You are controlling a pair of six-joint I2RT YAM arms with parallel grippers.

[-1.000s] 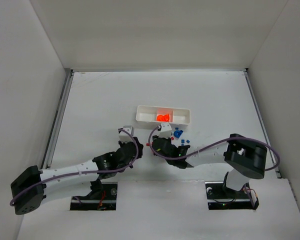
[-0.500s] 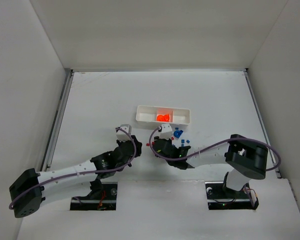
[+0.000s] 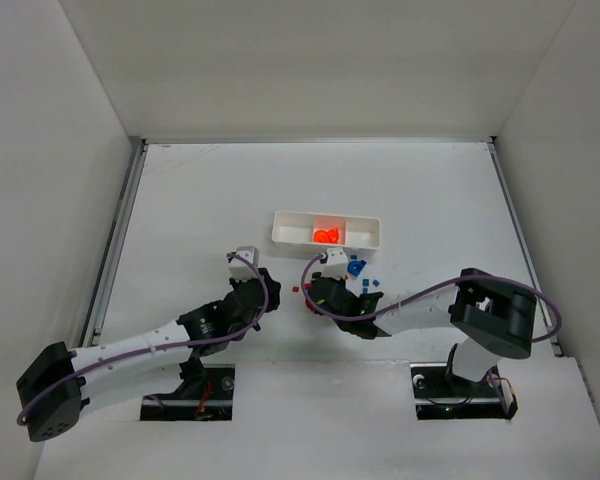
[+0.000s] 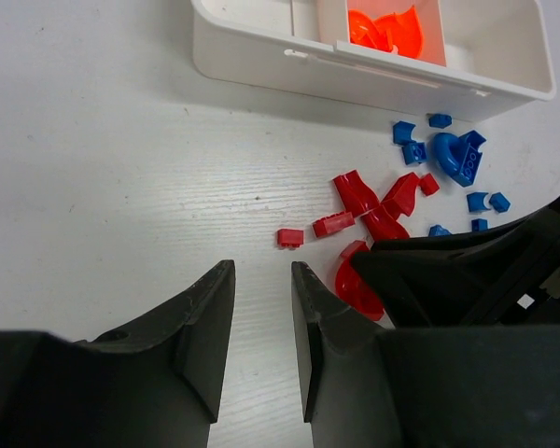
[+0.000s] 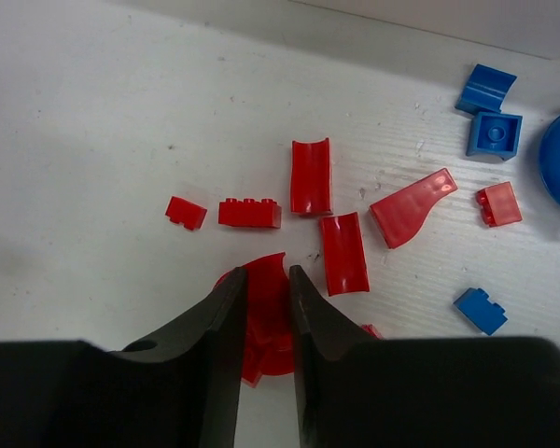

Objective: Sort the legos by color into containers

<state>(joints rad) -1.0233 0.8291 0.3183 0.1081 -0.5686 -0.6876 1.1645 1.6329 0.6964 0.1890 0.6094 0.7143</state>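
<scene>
The tray [image 3: 327,229], a small white oblong with three square compartments in a row, sat near the middle of the white surface [image 3: 210,190]. Its middle compartment held the bright orange pieces [image 4: 385,28], glossy and curved, heaped together.

The other legos lay loose on the surface just near of the tray's right half. The red pieces [image 4: 364,201] formed the left cluster. In the right wrist view they showed as a tiny square brick [image 5: 185,212], a short studded bar [image 5: 250,213] just right of it, two curved half-pipe shapes [image 5: 310,175], a smooth sloped wedge [image 5: 413,207] and another small brick [image 5: 498,203]. The blue pieces [image 4: 457,157] lay to the right of the red ones: one larger rounded studded part with several small bricks around it.

The right gripper [image 5: 266,280] was low over the near edge of the red cluster, its jaws pinching a round red piece [image 5: 268,317], with red filling the narrow gap between them. Whether that piece had left the surface could not be told.

The left gripper [image 4: 261,273] was to the left of the red cluster, its jaws slightly apart with only bare surface showing between them.
</scene>
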